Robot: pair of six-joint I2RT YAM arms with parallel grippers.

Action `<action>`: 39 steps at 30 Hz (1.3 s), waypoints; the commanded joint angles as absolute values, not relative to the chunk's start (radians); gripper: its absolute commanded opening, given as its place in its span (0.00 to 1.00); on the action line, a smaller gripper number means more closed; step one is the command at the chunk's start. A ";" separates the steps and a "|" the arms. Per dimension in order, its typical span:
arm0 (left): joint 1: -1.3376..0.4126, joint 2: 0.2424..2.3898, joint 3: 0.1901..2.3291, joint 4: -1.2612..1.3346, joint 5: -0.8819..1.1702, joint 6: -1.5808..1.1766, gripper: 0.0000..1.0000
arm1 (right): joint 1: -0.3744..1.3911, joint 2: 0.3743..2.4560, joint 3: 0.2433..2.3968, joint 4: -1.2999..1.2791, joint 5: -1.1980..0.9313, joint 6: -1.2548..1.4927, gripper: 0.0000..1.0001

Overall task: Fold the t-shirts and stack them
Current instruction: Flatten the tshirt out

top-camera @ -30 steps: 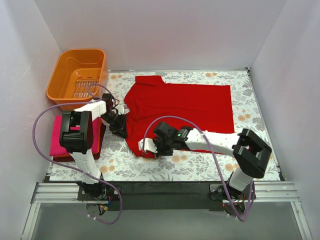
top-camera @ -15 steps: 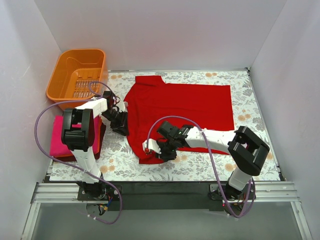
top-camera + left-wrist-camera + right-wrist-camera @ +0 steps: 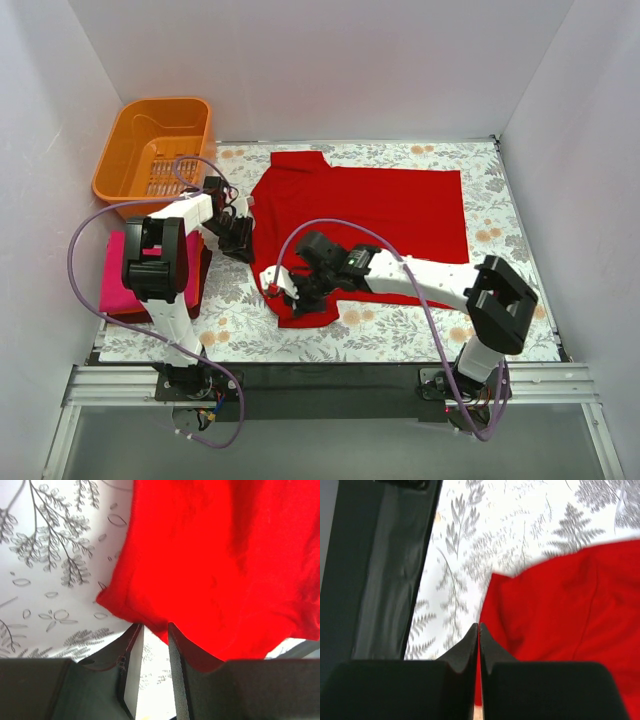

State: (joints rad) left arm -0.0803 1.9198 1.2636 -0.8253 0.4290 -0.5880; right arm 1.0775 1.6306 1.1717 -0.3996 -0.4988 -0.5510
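Observation:
A bright red t-shirt (image 3: 380, 210) lies spread flat on the floral cloth. My left gripper (image 3: 238, 238) is at its left edge. In the left wrist view this gripper (image 3: 155, 626) is open by a narrow gap, with the red edge (image 3: 210, 565) lying at its fingertips and under the right finger. My right gripper (image 3: 285, 292) is over the shirt's lower-left part. In the right wrist view it (image 3: 478, 626) is shut, tips together at the shirt's edge (image 3: 555, 610). A folded magenta-pink shirt (image 3: 118, 275) lies at the left on a dark red one (image 3: 125, 316).
An orange slotted basket (image 3: 155, 145) stands at the back left. The grey-and-orange floral cloth (image 3: 400, 325) covers the table. White walls close in the left, back and right. A dark rail (image 3: 330, 378) runs along the near edge.
My right gripper has moved left along the shirt's lower-left part, and that corner of the shirt now reaches a little nearer. My left gripper has shifted slightly up along the shirt's edge.

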 commanded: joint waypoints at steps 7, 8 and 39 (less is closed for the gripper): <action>-0.074 1.980 1.301 -0.729 0.299 -0.617 0.24 | 1.158 1.804 1.218 -0.229 -0.440 -0.430 0.01; -0.074 1.986 1.305 -0.726 0.293 -0.617 0.24 | 1.163 1.810 1.218 -0.221 -0.417 -0.425 0.01; -0.052 1.809 1.427 -0.788 0.328 -0.483 0.34 | 0.585 1.453 1.054 -0.650 -0.488 -0.633 0.34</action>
State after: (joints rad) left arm -0.0532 1.9469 1.4258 -0.7540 0.2794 -0.5423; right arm 0.6861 1.4837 1.1385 -0.4664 -0.5114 -0.5289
